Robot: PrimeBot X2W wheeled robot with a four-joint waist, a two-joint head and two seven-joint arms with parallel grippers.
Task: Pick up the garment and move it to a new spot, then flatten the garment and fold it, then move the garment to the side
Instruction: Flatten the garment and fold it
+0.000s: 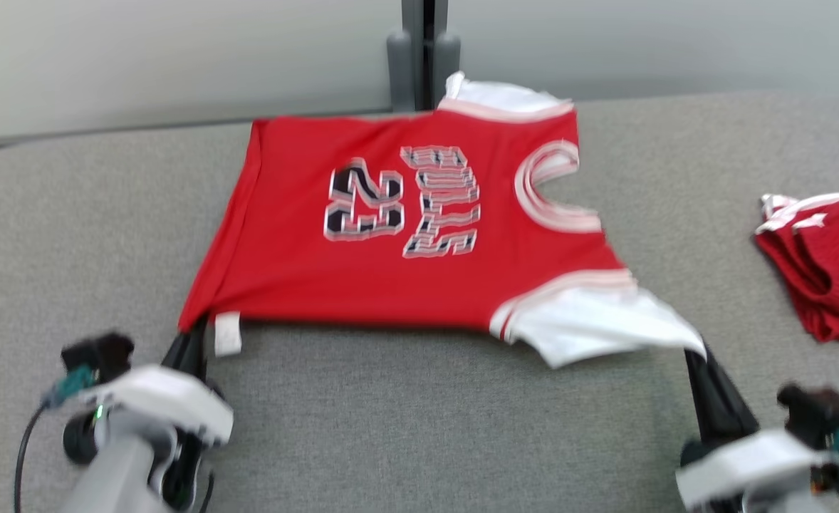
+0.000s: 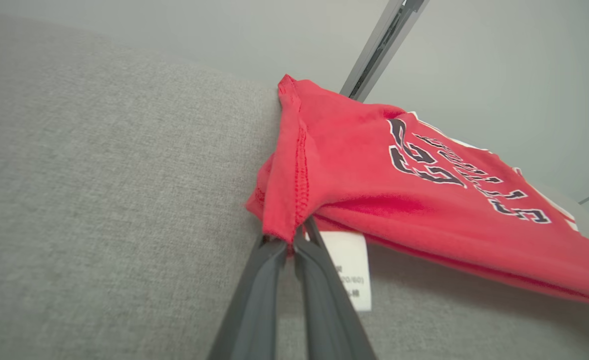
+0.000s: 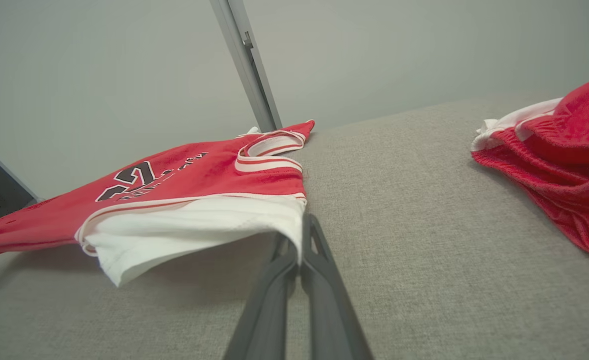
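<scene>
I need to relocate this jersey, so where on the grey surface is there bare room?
Bare grey surface lies left of the jersey, and along the near edge between the left end effector and right end effector. A narrower strip separates the jersey from the other red garment; that side is crowded.

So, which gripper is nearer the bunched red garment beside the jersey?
Right. The right gripper, gripping the jersey by its white sleeve, is just left of the bunched red garment; the left gripper holds the opposite hem corner.

Head view's smeared, the jersey (image 1: 405,235) lettering soft. Care tag (image 2: 348,265) just beside the left gripper (image 2: 292,241) — print too small to read. Red shorts (image 3: 559,155), out beyond the right gripper (image 3: 302,239), run off the edge.
</scene>
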